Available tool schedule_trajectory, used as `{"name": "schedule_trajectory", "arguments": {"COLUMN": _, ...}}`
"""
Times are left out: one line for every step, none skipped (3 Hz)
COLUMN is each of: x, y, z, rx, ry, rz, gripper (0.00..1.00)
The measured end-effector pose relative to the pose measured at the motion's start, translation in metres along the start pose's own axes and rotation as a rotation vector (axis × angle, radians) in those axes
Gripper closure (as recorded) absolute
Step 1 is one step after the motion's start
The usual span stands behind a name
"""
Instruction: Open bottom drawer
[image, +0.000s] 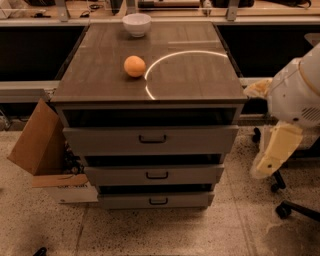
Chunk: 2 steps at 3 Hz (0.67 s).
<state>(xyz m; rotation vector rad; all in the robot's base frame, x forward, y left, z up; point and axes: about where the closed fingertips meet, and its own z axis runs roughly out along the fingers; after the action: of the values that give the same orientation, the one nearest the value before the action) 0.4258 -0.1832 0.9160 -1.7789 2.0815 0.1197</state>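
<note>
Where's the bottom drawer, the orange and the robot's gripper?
bottom drawer (158, 201): camera view, its dark handle.
orange (135, 66): camera view, middle of the fruit.
gripper (267, 162): camera view, right of the cabinet (150, 75), cream tip.

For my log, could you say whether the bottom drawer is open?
Looks shut: bottom drawer doesn't jut past middle drawer; gripper hangs at right.
</note>
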Motion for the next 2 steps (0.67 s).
{"name": "schedule_trajectory", "arguments": {"x": -0.0068, "y": 0.0359, "z": 0.0507, "rx": -0.103, "ry": -0.113, "rz": 0.009, "gripper": 0.0}}
{"name": "schedule_trajectory", "arguments": {"x": -0.0062, "y": 0.0379, "z": 0.0542, "rx": -0.102, "ry": -0.106, "rz": 0.001, "gripper": 0.0}}
